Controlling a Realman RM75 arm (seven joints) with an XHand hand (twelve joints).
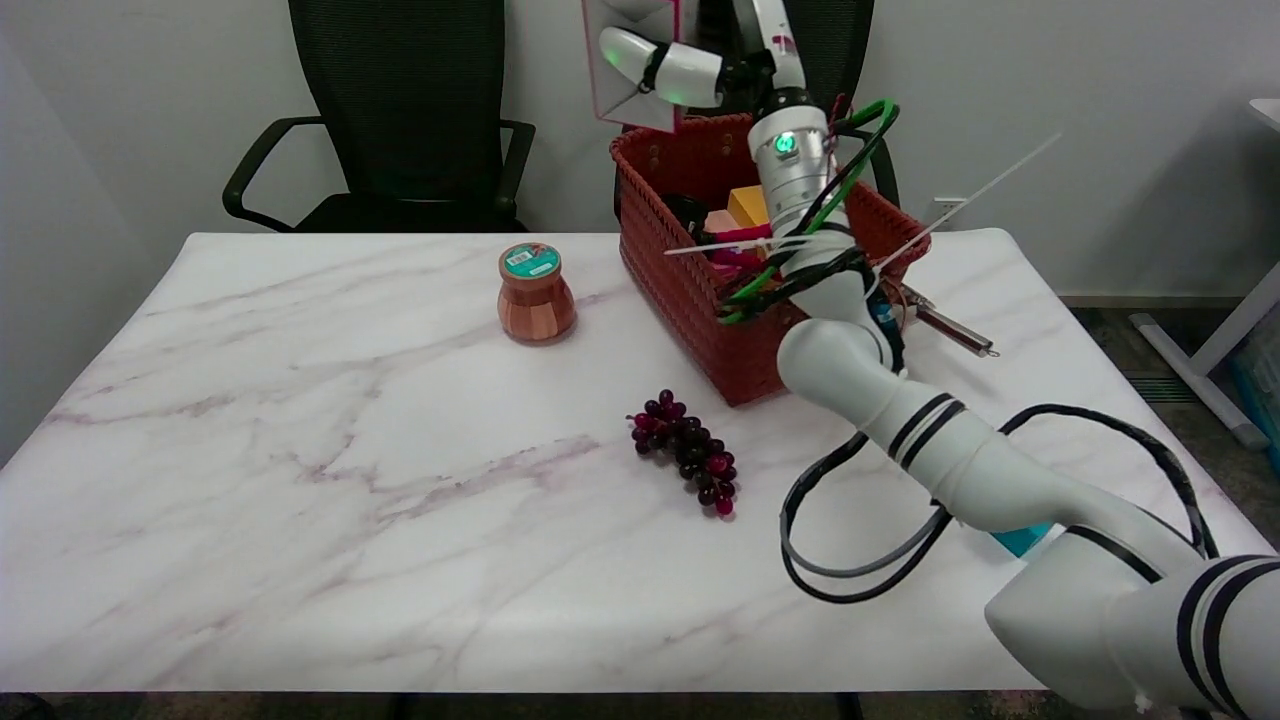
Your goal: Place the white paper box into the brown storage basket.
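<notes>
Basket [690, 290] on desk [300, 500] at 1 o'clock; jar [536, 294] just left of it; grapes [688, 450] near centre, before basket.

marble table [300, 480], basket [690, 280], jar [536, 294], grapes [688, 448]

Right arm [900, 400] reaching from lower right toward the table's far edge, forearm raised steeply; hand unclear at top.

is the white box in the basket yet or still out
Still out: the white paper box with pink edging is up in the air above the back rim of the brown woven storage basket, not inside it.
</notes>
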